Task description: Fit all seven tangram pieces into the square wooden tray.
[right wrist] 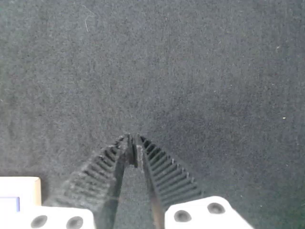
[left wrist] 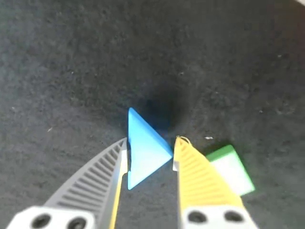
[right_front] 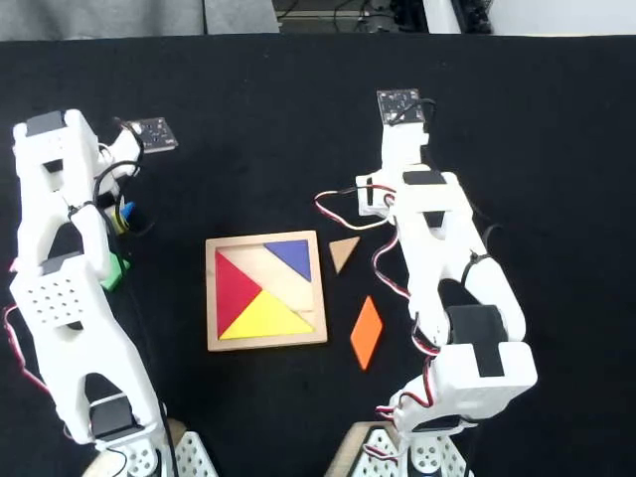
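The square wooden tray (right_front: 213, 294) lies mid-table and holds a red triangle (right_front: 235, 288), a yellow triangle (right_front: 264, 318) and a blue piece (right_front: 291, 255), with a bare wooden gap still to fill. Just right of it lie a small tan triangle (right_front: 343, 252) and an orange parallelogram (right_front: 366, 332). My left gripper (left wrist: 151, 140) is shut on a light blue triangle (left wrist: 145, 148), held slightly off the cloth, far left of the tray (right_front: 127, 211). A green square (left wrist: 231, 169) lies beside it. My right gripper (right wrist: 132, 140) is shut on nothing, over bare cloth near a tray corner (right wrist: 19, 188).
Black cloth covers the table. The left arm (right_front: 60, 298) stands along the left side and the right arm (right_front: 437, 248) just right of the loose pieces. Open cloth stretches behind the tray and at the far right.
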